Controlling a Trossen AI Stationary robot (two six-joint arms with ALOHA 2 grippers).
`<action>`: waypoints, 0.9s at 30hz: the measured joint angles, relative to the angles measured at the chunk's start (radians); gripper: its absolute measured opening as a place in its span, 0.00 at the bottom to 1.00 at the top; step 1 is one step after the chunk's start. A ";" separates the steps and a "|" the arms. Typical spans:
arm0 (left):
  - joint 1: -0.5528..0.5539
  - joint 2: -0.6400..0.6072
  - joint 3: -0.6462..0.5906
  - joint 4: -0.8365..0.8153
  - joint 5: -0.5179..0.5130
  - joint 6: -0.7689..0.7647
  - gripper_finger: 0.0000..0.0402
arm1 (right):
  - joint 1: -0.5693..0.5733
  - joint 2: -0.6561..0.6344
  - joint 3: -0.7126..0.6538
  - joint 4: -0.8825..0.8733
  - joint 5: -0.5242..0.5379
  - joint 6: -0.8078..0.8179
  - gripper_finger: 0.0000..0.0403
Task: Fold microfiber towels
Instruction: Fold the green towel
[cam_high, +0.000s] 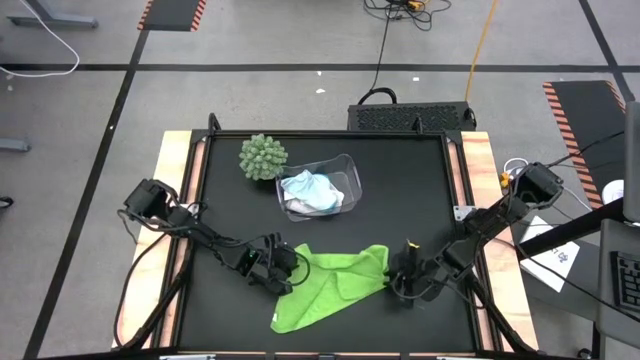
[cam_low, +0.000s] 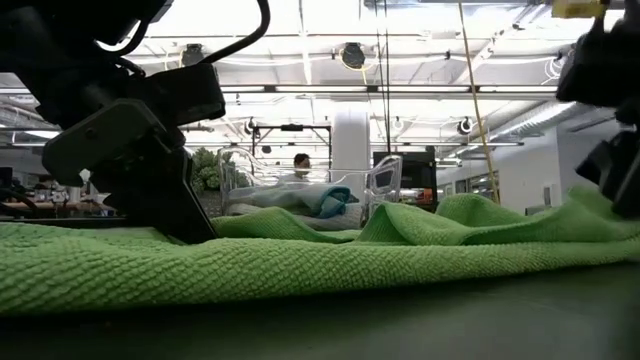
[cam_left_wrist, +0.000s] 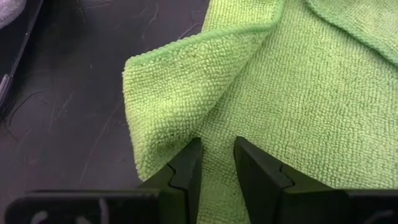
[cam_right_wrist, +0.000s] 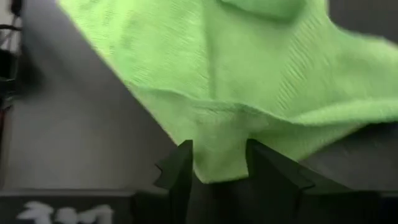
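My left gripper (cam_high: 288, 272) is over the green towel's (cam_high: 335, 285) left part, fingers (cam_left_wrist: 186, 168) apart. The towel lies rumpled across the front middle of the black table (cam_high: 420, 190), bare mat around it. My right gripper (cam_high: 400, 278) straddles its right corner, jaws apart. White and blue towels (cam_high: 312, 190) sit in the bin (cam_high: 345, 165) behind.

No readable text, label, brand, number or sign is showing in any of the views (a few pale marks are appearing on the dark housing in each wrist view, and print on a white sheet (cam_high: 556, 258) beside the counter (cam_high: 420, 200), all too blurred or small to make out).
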 joint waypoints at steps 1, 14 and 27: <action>0.000 0.000 0.000 -0.001 0.001 -0.005 0.25 | 0.005 0.000 -0.008 -0.006 0.001 0.030 0.36; -0.002 -0.003 0.001 -0.020 0.008 -0.021 0.25 | 0.113 0.000 -0.042 0.107 0.017 0.061 0.36; 0.006 -0.003 0.001 -0.010 0.012 -0.020 0.25 | 0.063 0.023 0.009 0.445 0.044 -0.633 0.34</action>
